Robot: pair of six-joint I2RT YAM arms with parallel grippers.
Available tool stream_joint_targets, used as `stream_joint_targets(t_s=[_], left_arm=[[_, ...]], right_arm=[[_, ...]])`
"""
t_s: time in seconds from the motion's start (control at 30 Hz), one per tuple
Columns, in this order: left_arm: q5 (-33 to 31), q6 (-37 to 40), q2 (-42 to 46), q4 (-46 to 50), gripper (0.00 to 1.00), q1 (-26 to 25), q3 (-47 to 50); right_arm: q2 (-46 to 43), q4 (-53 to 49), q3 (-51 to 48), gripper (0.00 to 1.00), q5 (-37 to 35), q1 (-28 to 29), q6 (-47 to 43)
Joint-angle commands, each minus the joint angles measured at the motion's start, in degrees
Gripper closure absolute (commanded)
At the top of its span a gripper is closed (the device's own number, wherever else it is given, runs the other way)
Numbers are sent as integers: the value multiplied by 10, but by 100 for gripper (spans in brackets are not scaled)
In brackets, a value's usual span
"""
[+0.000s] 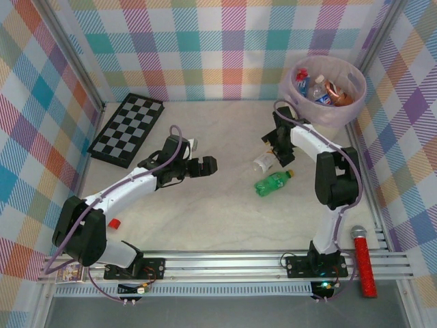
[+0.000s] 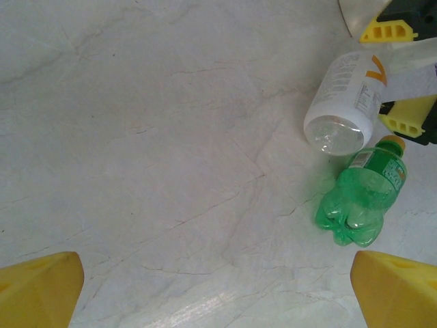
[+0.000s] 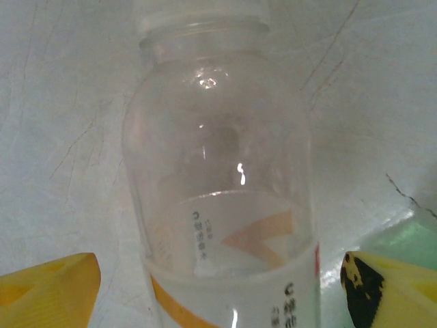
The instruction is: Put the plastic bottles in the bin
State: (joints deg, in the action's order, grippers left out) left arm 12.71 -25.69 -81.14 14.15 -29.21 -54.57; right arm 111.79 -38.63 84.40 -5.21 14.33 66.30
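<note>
Pale lavender round plastic bin (image 1: 300,115), at the far right corner of the tabletop (image 1: 205,225), holds several bottles (image 1: 321,90). Two lie outside, mid-tabletop: a clear white-labelled bottle (image 1: 264,162) between the fingers of the spread right claw (image 1: 271,152), ungripped, and a green bottle (image 1: 273,182) just beside it. Left claw (image 1: 210,165) spread, empty. Black-and-white chessboard (image 1: 128,130) and red microphone (image 1: 364,263) lie well apart; nothing obstructs.

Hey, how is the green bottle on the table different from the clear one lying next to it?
The green bottle is tinted green with an orange cap; the clear bottle is colourless with a white, orange-marked label. The clear bottle lies between the open fingers of the right gripper; the green bottle lies outside them, free. Both lie on their sides, outside the bin.
</note>
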Motion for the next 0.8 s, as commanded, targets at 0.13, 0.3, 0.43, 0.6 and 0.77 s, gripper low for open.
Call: stream_joint_targets(t_s=[0.13,0.3,0.43,0.6,0.77], left_arm=[[-6,9,12,12,0,6,-1],[-5,2,12,4,0,6,4],[-8,3,11,6,0,6,4],[-8,3,9,3,0,6,4],[-4,2,5,0,0,7,3]], right_arm=[[22,-4,10,15,0,3,19],[25,5,2,25,5,8,23],[20,6,7,34,9,13,20],[4,-1,15,38,13,29,12],[-32,-3,24,39,31,47,-3]])
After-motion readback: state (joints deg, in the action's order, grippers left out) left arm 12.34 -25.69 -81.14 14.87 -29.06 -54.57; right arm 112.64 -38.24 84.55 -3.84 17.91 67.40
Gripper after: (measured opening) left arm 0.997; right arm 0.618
